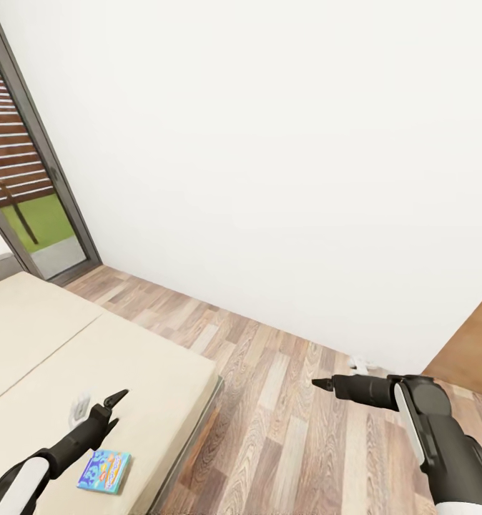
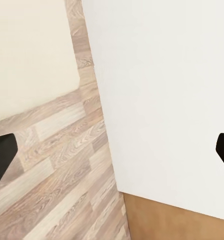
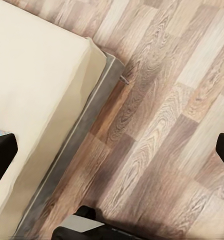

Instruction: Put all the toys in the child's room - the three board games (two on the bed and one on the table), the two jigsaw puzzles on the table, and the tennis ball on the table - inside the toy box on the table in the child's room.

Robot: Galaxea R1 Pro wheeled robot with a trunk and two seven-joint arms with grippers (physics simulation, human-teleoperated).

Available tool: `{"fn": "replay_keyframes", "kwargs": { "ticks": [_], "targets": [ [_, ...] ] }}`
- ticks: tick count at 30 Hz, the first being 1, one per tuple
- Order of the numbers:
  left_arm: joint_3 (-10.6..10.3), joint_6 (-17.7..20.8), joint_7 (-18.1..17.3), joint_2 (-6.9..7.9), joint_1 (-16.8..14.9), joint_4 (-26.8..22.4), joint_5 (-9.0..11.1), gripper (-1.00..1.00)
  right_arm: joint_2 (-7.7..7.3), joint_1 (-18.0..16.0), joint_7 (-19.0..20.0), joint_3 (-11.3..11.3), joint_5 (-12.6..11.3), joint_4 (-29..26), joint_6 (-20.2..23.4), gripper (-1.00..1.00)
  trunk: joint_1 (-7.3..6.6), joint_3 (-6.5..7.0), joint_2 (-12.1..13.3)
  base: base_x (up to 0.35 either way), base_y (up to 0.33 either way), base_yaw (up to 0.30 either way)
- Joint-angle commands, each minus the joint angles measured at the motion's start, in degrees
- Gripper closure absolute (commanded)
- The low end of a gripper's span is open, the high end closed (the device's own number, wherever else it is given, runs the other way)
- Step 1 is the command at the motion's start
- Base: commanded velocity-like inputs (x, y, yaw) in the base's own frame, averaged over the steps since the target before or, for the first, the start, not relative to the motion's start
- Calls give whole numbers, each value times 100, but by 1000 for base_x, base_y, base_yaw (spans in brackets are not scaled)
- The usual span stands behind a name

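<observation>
Left arm reaches over the bed (image 1: 148, 372) — its left pincer (image 1: 115, 400) released, above a board game (image 1: 104, 471). Right arm extends level over the floor (image 1: 284, 429) — right pincer (image 1: 325, 385) released, empty.

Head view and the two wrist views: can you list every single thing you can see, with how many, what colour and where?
Flat blue board game box: one, blue with bright print, on the bed beside the left arm.
Cream bed: one, cream with a grey base, lower left.
Wooden plank floor: brown and grey, centre.
Plain wall: white, behind.
Glass door: grey frame, far left.
Small white object: one, on the bed; cannot tell what.
Left tool: black, over the bed.
Right tool: black, over the floor.
</observation>
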Motion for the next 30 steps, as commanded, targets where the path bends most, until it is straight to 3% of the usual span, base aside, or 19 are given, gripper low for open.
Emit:
{"fn": "replay_keyframes", "kwargs": {
  "ticks": [1, 3, 4, 8, 16, 25, 30],
  "targets": [
    [44, 42, -51, 42, 12, 21, 32, -100, 2, -16, 46, 11, 47, 33, 22, -100, 3, -20, -12, 0, 0, 0],
    [134, 23, -126, 103, 42, 80, 37, -100, 4, -36, 42, 35, 51, 107, 22, -100, 3, -38, -12, 0, 0, 0],
    [286, -33, -204, 138, 69, 185, 42, -100, -3, -81, 38, 55, 53, 182, 22, -100, 3, -47, -12, 0, 0, 0],
    [398, -62, -252, 154, 87, 246, 71, -100, -15, -111, 38, 66, 55, 221, 22, -100, 3, -83, -12, 0, 0, 0],
    [444, -49, -299, 165, 86, 198, 89, -100, -28, -129, 36, 74, 56, 247, 22, -100, 3, -142, -12, 0, 0, 0],
    [414, 64, -294, 179, 447, -1031, -103, -100, -40, -133, 31, 82, 61, 253, 22, -100, 3, -159, -12, 0, 0, 0],
    [483, 252, -239, 175, 575, -1366, -131, -100, -42, -134, 30, 82, 65, 253, 22, -100, 3, -162, -12, 0, 0, 0]
  ]
}}
